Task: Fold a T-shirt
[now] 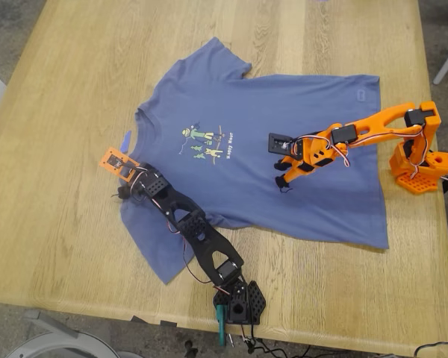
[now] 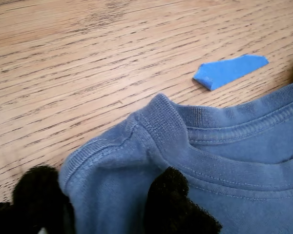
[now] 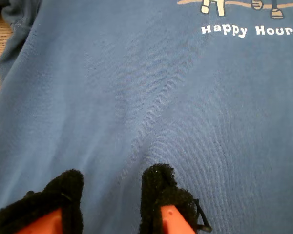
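Note:
The slate-blue T-shirt (image 1: 239,198) lies spread flat, chest print (image 1: 205,142) up, on the wooden table (image 1: 60,112). My first gripper (image 1: 122,192), on the black arm, sits at the shoulder beside the collar (image 2: 234,131). Its black padded fingers (image 2: 168,195) stand apart with shoulder fabric (image 2: 107,190) between them. My second gripper (image 1: 281,181), on the orange arm, rests over the shirt's torso below the "Happy Hour" text (image 3: 246,30). It is open, and smooth cloth (image 3: 110,187) lies between its pads (image 3: 63,195).
A small blue scrap (image 1: 126,139) (image 2: 229,70) lies on the wood just off the collar. The orange arm's base (image 1: 418,168) stands at the exterior view's right, the black arm's base (image 1: 239,302) at the near table edge.

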Action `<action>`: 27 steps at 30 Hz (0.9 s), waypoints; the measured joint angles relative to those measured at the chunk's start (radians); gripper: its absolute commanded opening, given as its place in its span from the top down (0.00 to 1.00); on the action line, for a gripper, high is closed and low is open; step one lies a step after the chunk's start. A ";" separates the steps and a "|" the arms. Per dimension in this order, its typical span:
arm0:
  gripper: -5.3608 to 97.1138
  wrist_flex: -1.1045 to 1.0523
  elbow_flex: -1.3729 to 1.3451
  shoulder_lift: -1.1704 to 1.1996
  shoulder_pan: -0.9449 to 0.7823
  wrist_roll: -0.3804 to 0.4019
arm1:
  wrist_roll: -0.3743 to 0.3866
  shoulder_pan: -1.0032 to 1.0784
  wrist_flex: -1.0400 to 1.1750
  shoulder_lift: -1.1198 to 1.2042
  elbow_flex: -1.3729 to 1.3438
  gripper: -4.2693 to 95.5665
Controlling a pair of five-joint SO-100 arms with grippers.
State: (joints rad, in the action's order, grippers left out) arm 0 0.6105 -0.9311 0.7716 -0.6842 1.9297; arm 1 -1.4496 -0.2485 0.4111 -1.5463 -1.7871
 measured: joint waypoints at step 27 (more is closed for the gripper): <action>0.86 0.034 0.037 -0.114 0.060 -0.012 | 0.034 0.006 -0.092 -0.003 -0.078 0.76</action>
State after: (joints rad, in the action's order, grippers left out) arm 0 0.6443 -0.8943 0.6581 -0.6243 1.9175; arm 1 -1.4159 -0.2424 0.3191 -1.5493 -1.8653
